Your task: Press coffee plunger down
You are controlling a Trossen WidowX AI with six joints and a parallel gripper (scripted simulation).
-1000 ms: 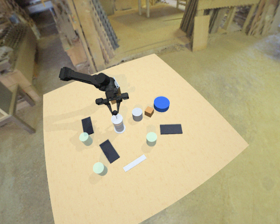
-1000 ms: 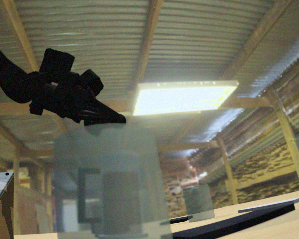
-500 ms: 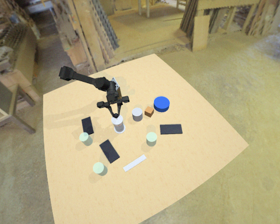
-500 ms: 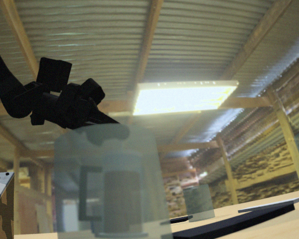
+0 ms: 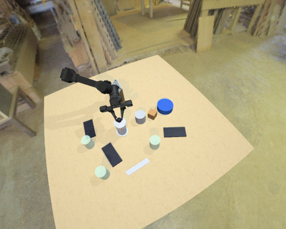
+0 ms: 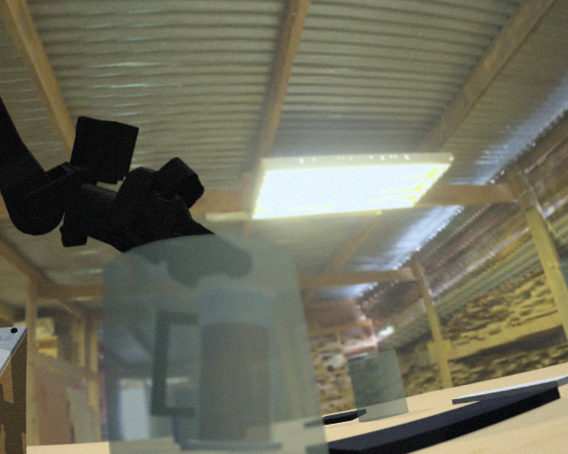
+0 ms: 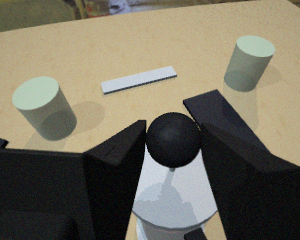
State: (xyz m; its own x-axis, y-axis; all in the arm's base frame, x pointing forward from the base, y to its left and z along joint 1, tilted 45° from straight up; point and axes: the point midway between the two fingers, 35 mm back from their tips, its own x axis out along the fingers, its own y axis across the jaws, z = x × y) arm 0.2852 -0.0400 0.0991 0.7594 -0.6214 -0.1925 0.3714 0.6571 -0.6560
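The coffee press (image 5: 122,130) (image 6: 235,381) stands upright on the table, with a white lid (image 5: 117,123) (image 7: 192,185) and a dark handle (image 6: 159,363). In the exterior view it shows only blurred through a translucent cup. The black round plunger knob (image 5: 118,119) (image 7: 173,140) is low over the lid; a short piece of thin rod (image 7: 171,175) shows below it in the wrist view. My gripper (image 5: 118,119) (image 7: 173,129) is above the lid, shut on the knob, one finger on each side. The plunger's disc inside the press cannot be made out.
Pale green cups (image 5: 154,142) (image 5: 88,142) (image 5: 102,172) and dark flat slabs (image 5: 89,128) (image 5: 111,154) (image 5: 174,131) lie around the press. A grey cylinder (image 5: 140,117), brown cube (image 5: 152,114) and blue disc (image 5: 165,106) stand to its right, a white bar (image 5: 137,166) in front.
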